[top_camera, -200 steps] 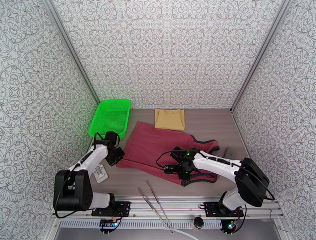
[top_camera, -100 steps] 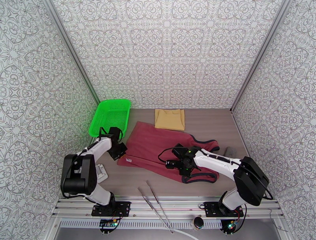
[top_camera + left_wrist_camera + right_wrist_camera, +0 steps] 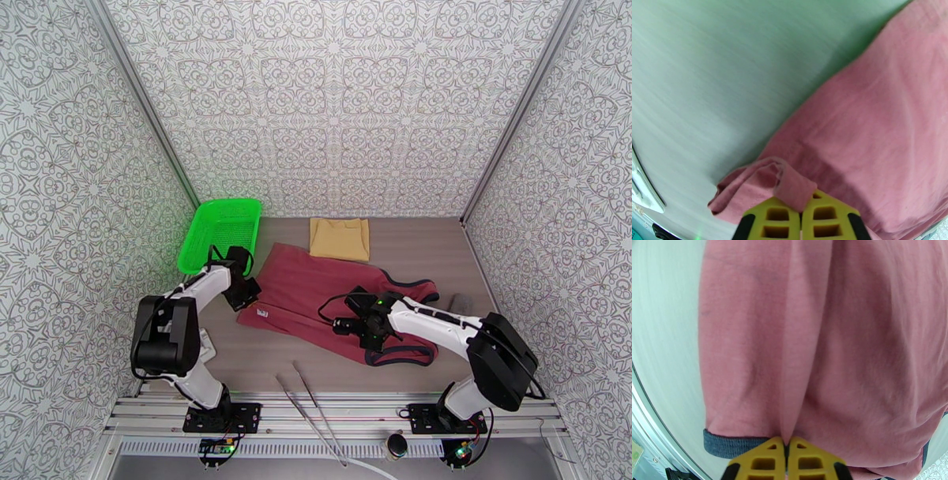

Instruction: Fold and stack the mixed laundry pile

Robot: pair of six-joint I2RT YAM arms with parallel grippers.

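We see the gray table carrying the maroon tank top, which is spread across its middle. The right arm hides part of the top's near right end. The green mesh basket sits at the far left. The folded tan cloth lies just beyond the top's far edge; we cannot tell whether they touch. The left pincer is clamped on a bunched fold at the top's left edge. The right pincer pinches a raised ridge beside the navy hem. The bottom of each wrist view cuts off the pincer bodies.
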